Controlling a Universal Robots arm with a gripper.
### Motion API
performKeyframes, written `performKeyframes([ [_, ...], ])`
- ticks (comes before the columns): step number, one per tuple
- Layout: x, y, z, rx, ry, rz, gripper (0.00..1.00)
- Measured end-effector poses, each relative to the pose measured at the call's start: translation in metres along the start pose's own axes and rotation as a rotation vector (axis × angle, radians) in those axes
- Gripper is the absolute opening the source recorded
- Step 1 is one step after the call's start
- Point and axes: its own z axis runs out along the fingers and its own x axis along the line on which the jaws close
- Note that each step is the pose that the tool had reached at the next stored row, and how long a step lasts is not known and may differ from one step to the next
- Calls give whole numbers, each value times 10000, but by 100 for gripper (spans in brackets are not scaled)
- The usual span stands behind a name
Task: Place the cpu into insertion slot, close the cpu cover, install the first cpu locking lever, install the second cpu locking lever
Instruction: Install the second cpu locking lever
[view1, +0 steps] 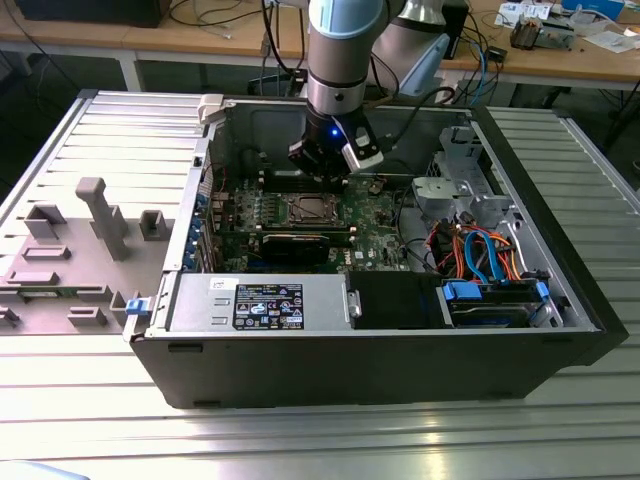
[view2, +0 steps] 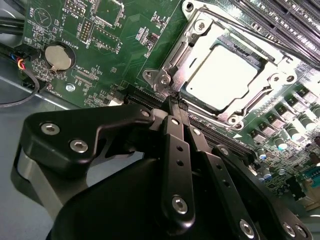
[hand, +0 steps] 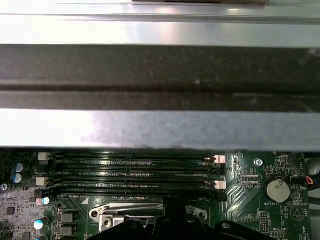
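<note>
In the exterior view the gripper (view1: 325, 170) hangs inside the open computer case (view1: 560, 290), just beyond the insertion slot (view1: 308, 209); in the second wrist view its fingers (view2: 177, 150) are pressed together, empty, tips at the cpu cover's (view2: 190, 50) corner, the cpu (view2: 227, 75) seated beneath; in the first wrist view memory slots (hand: 135, 172) border the case wall.

— Socket status?
— The cpu (view2: 227, 75) sits in the insertion slot (view2: 280, 65), the cpu cover (view2: 192, 47) down around it.
— Gripper?
— The gripper (view2: 176, 102) has its fingertips together by the cover's corner.
</note>
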Motion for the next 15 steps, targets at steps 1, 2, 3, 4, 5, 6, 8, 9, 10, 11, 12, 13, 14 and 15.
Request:
performKeyframes([
  [1,0,-1,0,0,-1,0,11],
  [2,0,-2,0,0,0,0,11],
  [3,0,-2,0,0,0,0,11],
  [4,0,-4,-1,0,0,0,11],
  [5,0,-7,-2,2,0,-1,11],
  [6,0,-11,-2,1,0,-2,11],
  [8,0,-46,-5,0,-1,0,11],
  [9,1,-50,-6,0,-1,0,11],
  [10,1,-50,-6,-1,-1,1,11],
  [11,1,-50,-6,0,-1,2,11],
  [12,1,-50,-6,0,-1,2,11],
  [13,1,-56,-7,0,0,0,11],
  [14,1,-62,-7,0,0,0,11],
  [15,1,-63,-8,0,-1,0,11],
])
